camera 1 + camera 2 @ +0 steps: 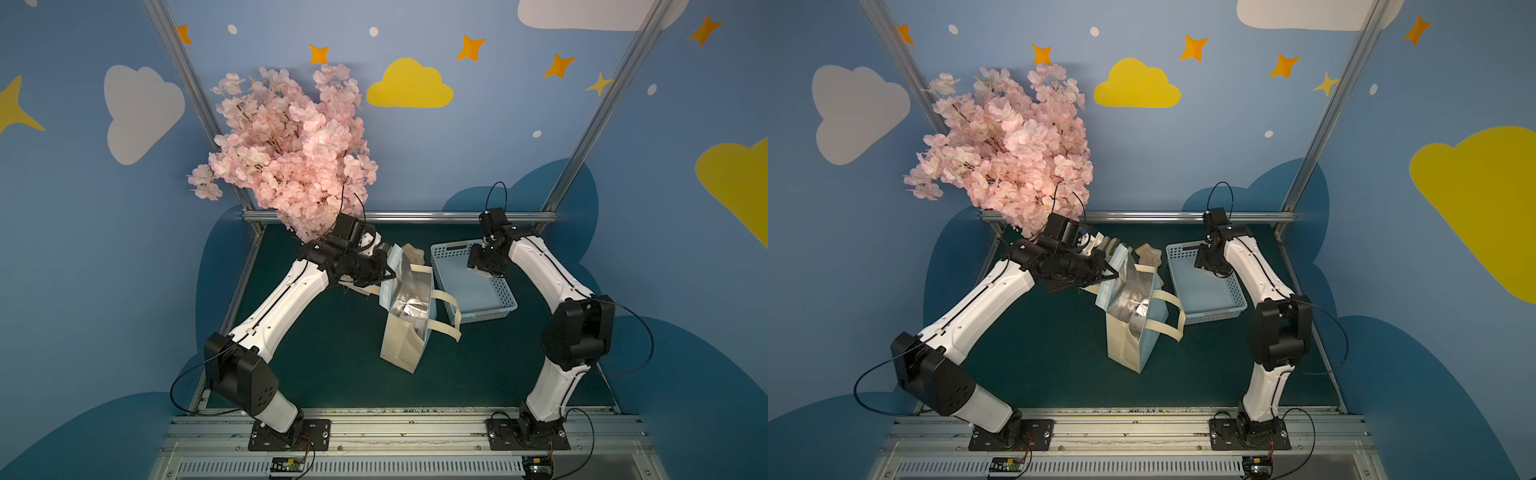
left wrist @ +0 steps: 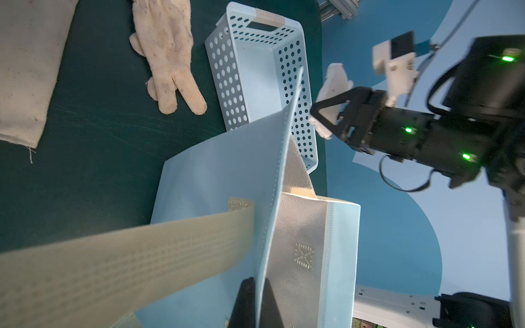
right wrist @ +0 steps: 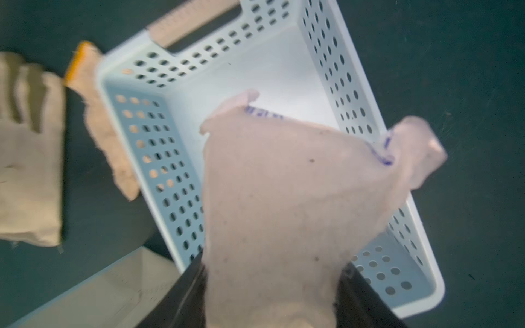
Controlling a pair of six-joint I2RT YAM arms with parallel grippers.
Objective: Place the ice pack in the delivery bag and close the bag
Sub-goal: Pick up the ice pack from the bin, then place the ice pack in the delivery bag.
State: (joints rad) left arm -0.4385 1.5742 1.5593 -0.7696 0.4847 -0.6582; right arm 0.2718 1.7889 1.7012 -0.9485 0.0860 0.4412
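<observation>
Right wrist view: the right tool [image 3: 272, 286] is clamped on one end of the ice pack [image 3: 284, 184], a limp pale pouch with blue print. The pouch reaches out past the fingers above the light blue perforated basket [image 3: 159, 159] and appears clear of its floor. The pack is lifted but not yet in the bag, so I judge this to be the carry step.

In a top view the delivery bag [image 1: 403, 345] stands on the worktop [image 1: 332, 374] just beside the basket, between the two arms, with its foil lining showing. The left tool [image 2: 258, 306] is closed on the bag's blue wall at the rim and holds the mouth open.

The next move calls for carrying the pack sideways over the basket wall until it is above that mouth. It should then be lowered and let go only once it is inside. The opening looks narrow and slanted, with a cream handle lying on the basket side, so a floppy pouch could catch on the rim.
</observation>
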